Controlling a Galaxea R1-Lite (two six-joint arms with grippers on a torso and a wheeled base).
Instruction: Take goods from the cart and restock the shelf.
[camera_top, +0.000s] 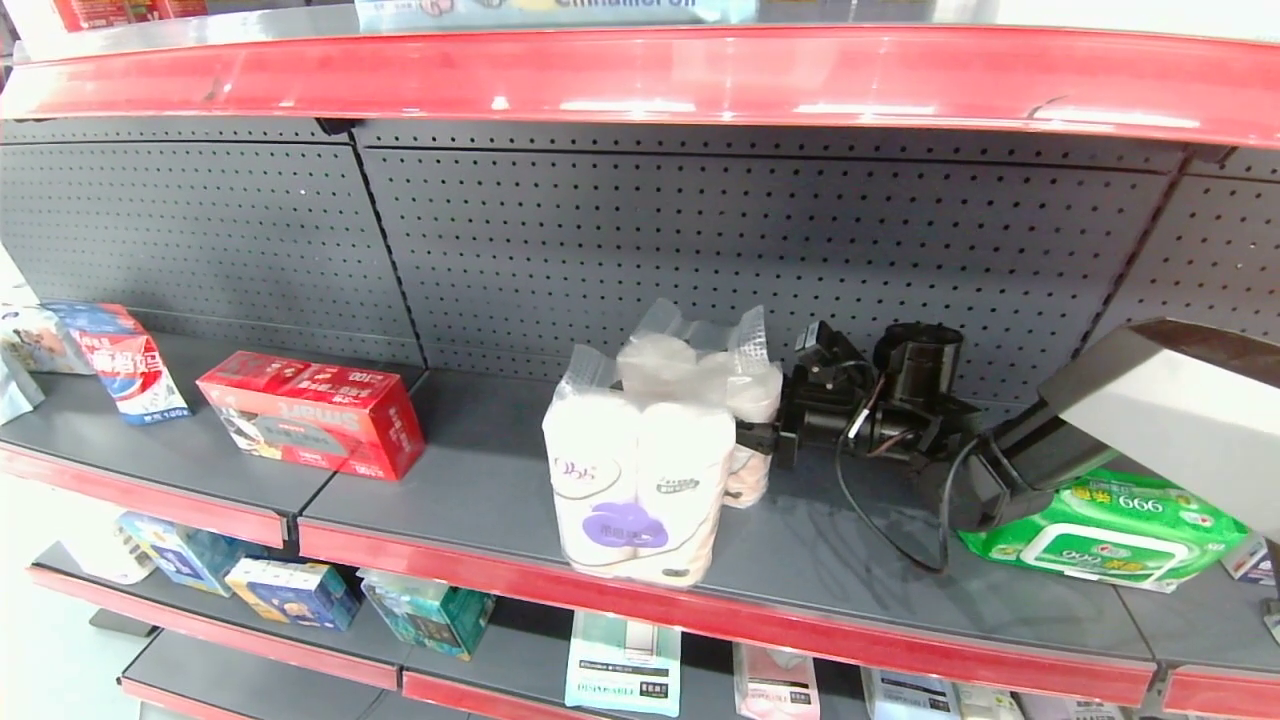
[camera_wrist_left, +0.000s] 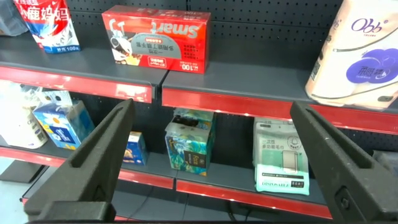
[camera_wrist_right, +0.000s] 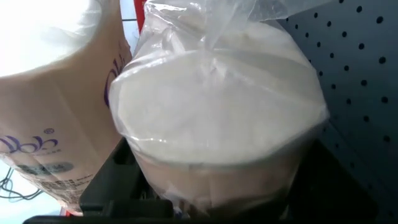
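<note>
Right pincer (camera_wrist_right: 221, 168): clamped on a toilet-roll pack, one black finger on each side of the wrapped rolls; its arm comes in over the shelf from the robot's right.
Held toilet-roll pack (camera_top: 748, 400): upright in clear plastic at mid-depth on the middle shelf, with loose film standing up at its top. Whether its base rests on the shelf cannot be told.
Front toilet-roll pack (camera_top: 635, 480): upright near the shelf's front edge, with a purple label facing outward. It is just in front of the held pack and to the robot's left of it, and the two appear to touch.
Left pincer (camera_wrist_left: 211, 106): fingers wide apart and holding nothing. It is low in front of the shelving, facing the front edge of the middle shelf and the row below.
Middle shelf (camera_top: 480, 470): a grey deck with a red front lip, backed by a grey pegboard panel (camera_top: 700, 230).
Red box (camera_top: 315, 412): lies flat on the middle shelf, well to the left of the roll packs and turned at a slight angle.
Pouch (camera_top: 125, 360): blue, red and white, leaning near the shelf's far left.
Wet-wipes pack (camera_top: 1110, 525): green, flat on the shelf, partly hidden by the arm.
Lower shelf (camera_wrist_left: 249, 190): carries blue tissue packs (camera_wrist_left: 59, 121), a teal box (camera_wrist_left: 189, 140) and a flat white-and-green pack (camera_wrist_left: 281, 158), side by side and apart.
</note>
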